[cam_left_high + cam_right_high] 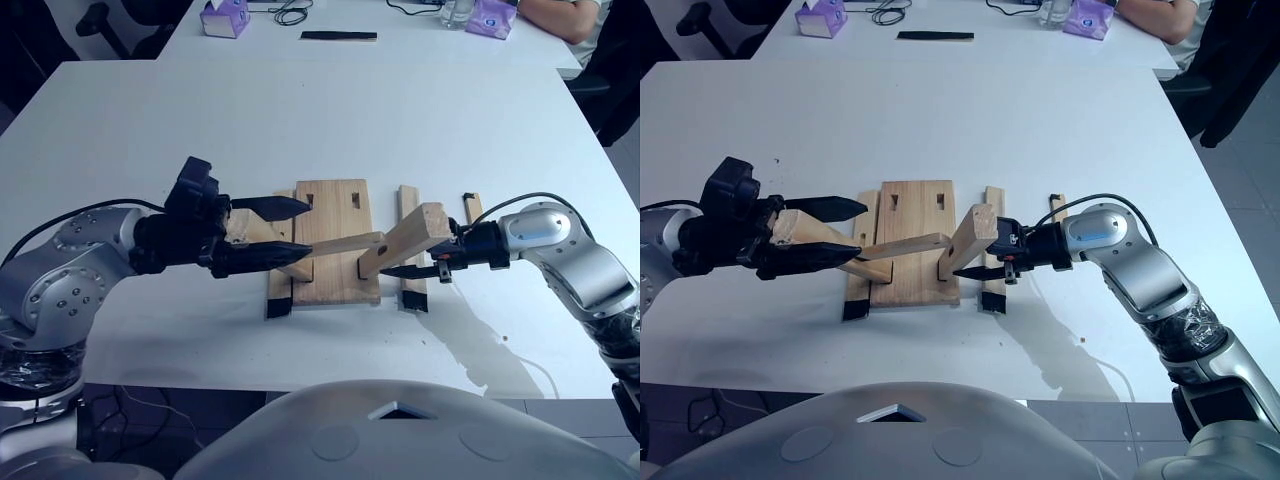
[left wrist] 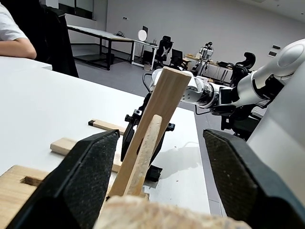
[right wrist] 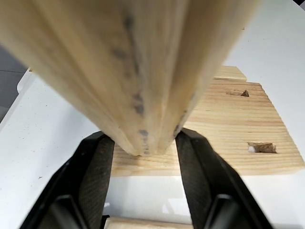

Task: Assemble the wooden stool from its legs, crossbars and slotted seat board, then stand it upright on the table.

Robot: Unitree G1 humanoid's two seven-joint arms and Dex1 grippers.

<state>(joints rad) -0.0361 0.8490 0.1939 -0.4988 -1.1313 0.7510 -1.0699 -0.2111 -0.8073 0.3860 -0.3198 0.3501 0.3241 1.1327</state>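
The slotted seat board [image 1: 335,205] lies flat on the white table [image 1: 400,120]. In the slots at its near end stand two wooden legs; a crossbar [image 1: 335,246] runs from the left one, its right end free. My left gripper [image 1: 305,228] is shut on the left leg [image 1: 800,226], its black fingers [image 2: 90,176] on either side of the wood. My right gripper [image 1: 400,256] is shut on the right leg [image 1: 418,232], which tilts up from the board; its pads [image 3: 95,171] press both faces. Another leg [image 1: 408,200] lies flat right of the board. A thin crossbar [image 1: 472,207] lies beyond it.
A further wooden piece with a dark end [image 1: 280,298] lies along the board's left side. At the far table stand two purple tissue boxes [image 1: 225,18] [image 1: 490,18], a black strip [image 1: 338,36] and cables. A person's arm [image 1: 555,15] rests at the back right.
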